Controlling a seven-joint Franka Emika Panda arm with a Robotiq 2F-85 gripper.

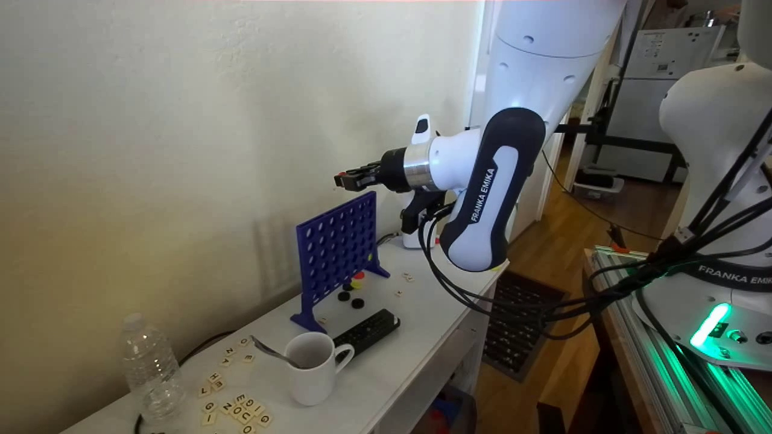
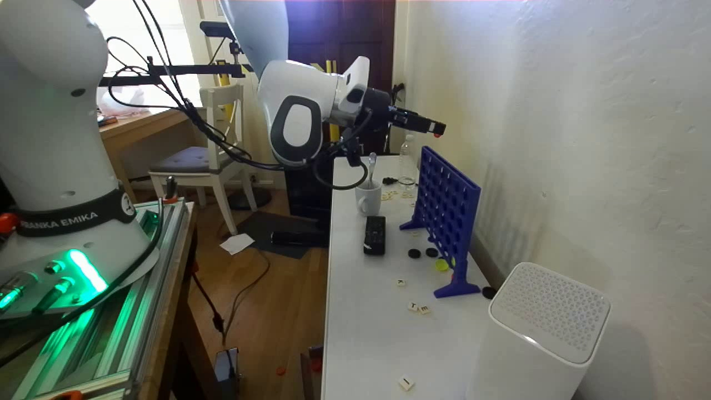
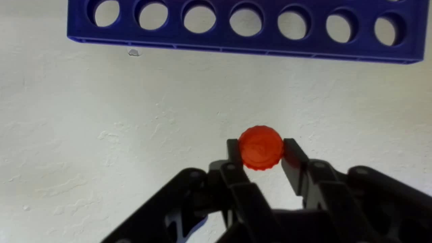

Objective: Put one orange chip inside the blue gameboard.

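The blue gameboard (image 1: 338, 246) stands upright on the white table beside the wall, also in an exterior view (image 2: 447, 208). One edge of it crosses the top of the wrist view (image 3: 221, 40). My gripper (image 1: 342, 179) is shut on an orange chip (image 3: 261, 147), held by its rim between the fingertips with its round face toward the wrist camera. In both exterior views gripper and chip are in the air above the gameboard, apart from it. The chip shows at the fingertips in an exterior view (image 2: 438, 135). Another orange chip (image 1: 359, 275) lies at the gameboard's foot.
Black chips (image 1: 357, 303) and a yellow chip (image 2: 441, 265) lie by the gameboard. A black remote (image 1: 368, 331), a white mug (image 1: 312, 374) with a spoon, a bottle (image 1: 151, 367) and letter tiles (image 1: 241, 410) share the table. A white box (image 2: 550, 311) stands near the wall.
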